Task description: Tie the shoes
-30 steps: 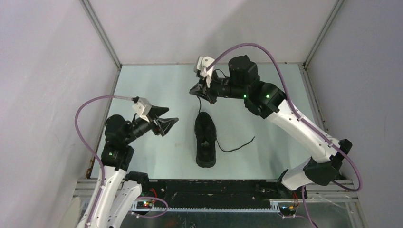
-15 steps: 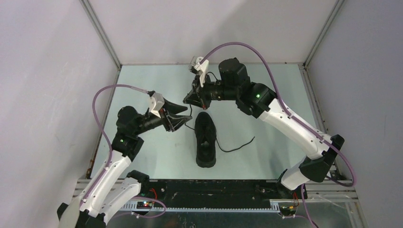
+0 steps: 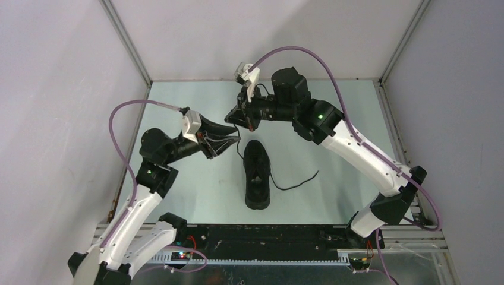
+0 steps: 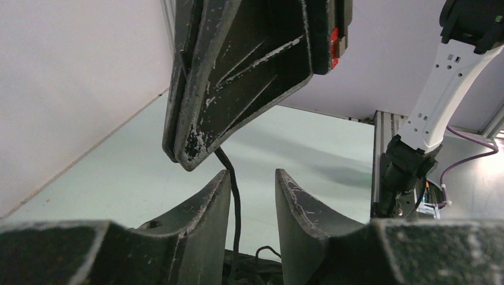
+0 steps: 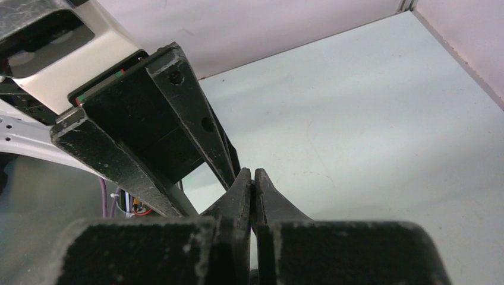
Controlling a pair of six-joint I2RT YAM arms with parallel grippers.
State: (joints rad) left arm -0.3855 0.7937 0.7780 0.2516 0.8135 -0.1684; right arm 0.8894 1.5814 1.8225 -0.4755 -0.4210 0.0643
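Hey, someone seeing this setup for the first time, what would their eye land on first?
Most striking are the two grippers meeting in the air just past the far end of the black sneaker. The right gripper is pinched shut on a lace rising from it, and the left gripper stands open around that same lace. The other lace trails loose on the table to the sneaker's right.

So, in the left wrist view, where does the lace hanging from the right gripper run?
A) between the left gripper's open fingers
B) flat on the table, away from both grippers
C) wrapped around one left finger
A: the lace drops from the tip of the shut right gripper and passes down through the gap of the open left gripper.
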